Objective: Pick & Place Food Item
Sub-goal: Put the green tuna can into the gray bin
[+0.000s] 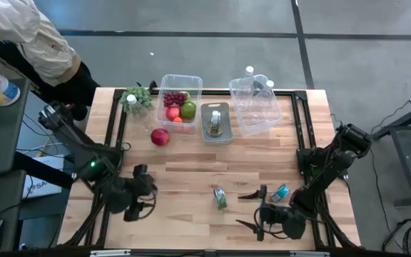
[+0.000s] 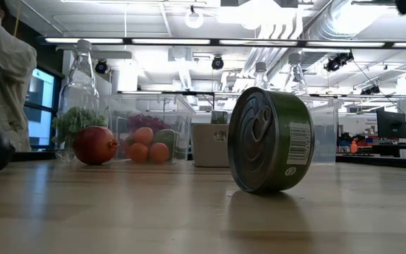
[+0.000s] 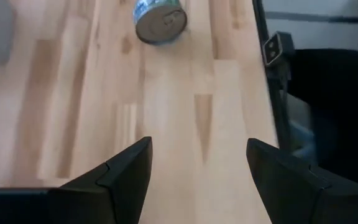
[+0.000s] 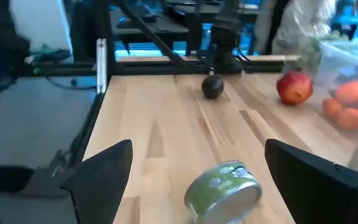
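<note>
Right gripper spread over the near edge, green can lying just ahead of it.

Your right gripper (image 1: 257,208) is raised near the bench's (image 1: 191,178) near edge, right of middle, fingers wide apart and empty; its wrist camera looks straight at the green can (image 4: 224,190). The can lies on its side, free to roll, about mid-width of the bench toward the near edge. Come in slowly, straddle it across the round wall with both fingers clear of the wood, and close only once it is centred, or it may squirt away. A blue-labelled can (image 1: 280,193) lies just beside the arm; don't clip it. Left gripper (image 1: 140,193) moves parted and empty by the near-left corner. A red apple (image 1: 160,136) sits loose before the fruit tub (image 1: 180,80) at the far edge.
</note>
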